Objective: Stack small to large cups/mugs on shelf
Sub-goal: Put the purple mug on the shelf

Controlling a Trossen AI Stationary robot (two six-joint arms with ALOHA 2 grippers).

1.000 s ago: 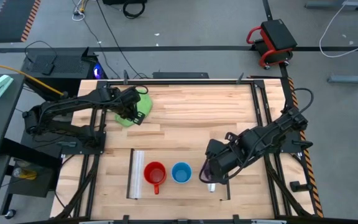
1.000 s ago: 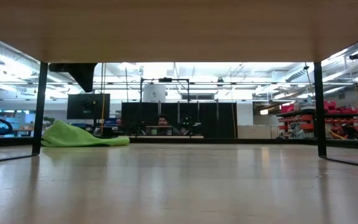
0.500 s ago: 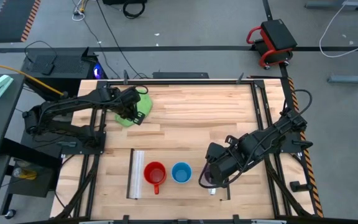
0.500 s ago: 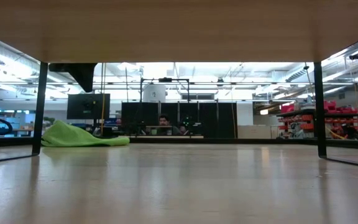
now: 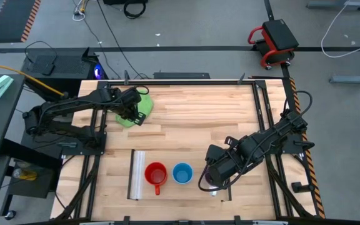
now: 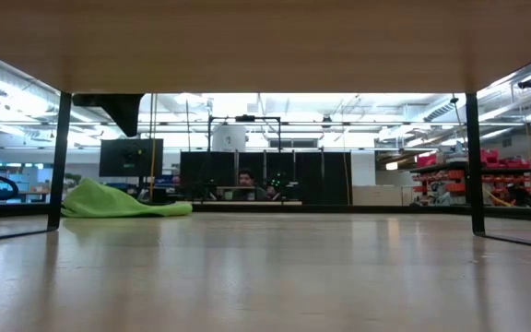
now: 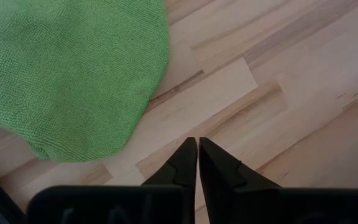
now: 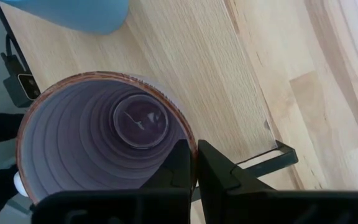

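A red mug [image 5: 155, 174] and a blue mug [image 5: 182, 173] stand side by side on the light-wood shelf [image 5: 167, 190], near the clear strip [image 5: 139, 175] at its left end. My right gripper [image 5: 212, 178] is over the shelf's right end, shut on the purple mug [image 5: 205, 182], right of the blue mug [image 8: 73, 15]. My left gripper [image 5: 136, 119] is shut and empty over the tabletop beside the green cloth [image 5: 130, 112]. The low view shows the shelf's underside [image 6: 265, 46], not the mugs. My right gripper holds the purple mug by its rim [image 8: 190, 138], with one finger [image 8: 178, 163] inside the mug and the other [image 8: 216, 167] outside. The fingers come from above, pointing down. The mug's mouth faces up; whether its base rests on the shelf I cannot tell.
The green cloth [image 7: 67, 68] lies at the table's far left. A thin dark bar [image 8: 272, 155] marks the shelf's right end. The shelf's dark legs [image 6: 58, 157] show in the low view. A person [image 6: 244, 180] sits far behind the table.
My right gripper has gone toward the table's near edge and a little to the left, carrying the purple mug along over the shelf's right end. The red and blue mugs have stayed in place.
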